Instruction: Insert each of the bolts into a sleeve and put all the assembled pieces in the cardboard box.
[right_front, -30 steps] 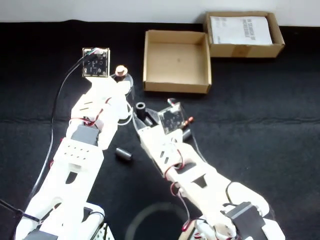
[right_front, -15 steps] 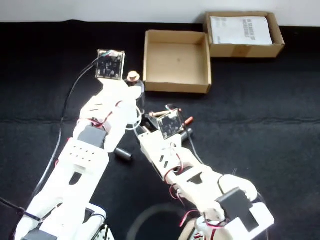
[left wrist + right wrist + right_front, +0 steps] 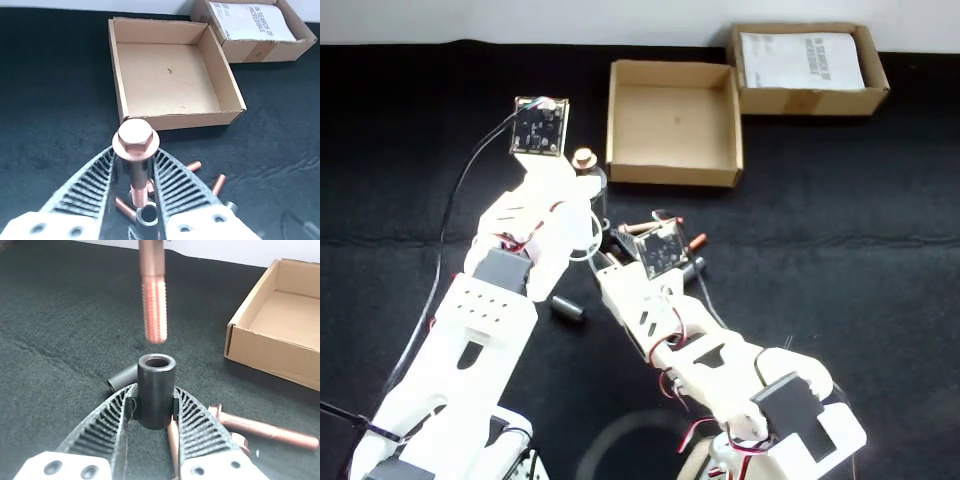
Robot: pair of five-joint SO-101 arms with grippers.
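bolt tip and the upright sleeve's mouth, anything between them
Nothing. The right wrist view shows a bare gap between the threaded tip of the copper bolt and the black sleeve held in the right gripper.

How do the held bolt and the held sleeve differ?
The bolt is copper-coloured, the sleeve black. The bolt is a slim threaded shank with a hex head; the sleeve is a short hollow tube. The bolt hangs above the sleeve's open top. Both stand upright, the bolt clamped in the left pincer, the sleeve in the right pincer.
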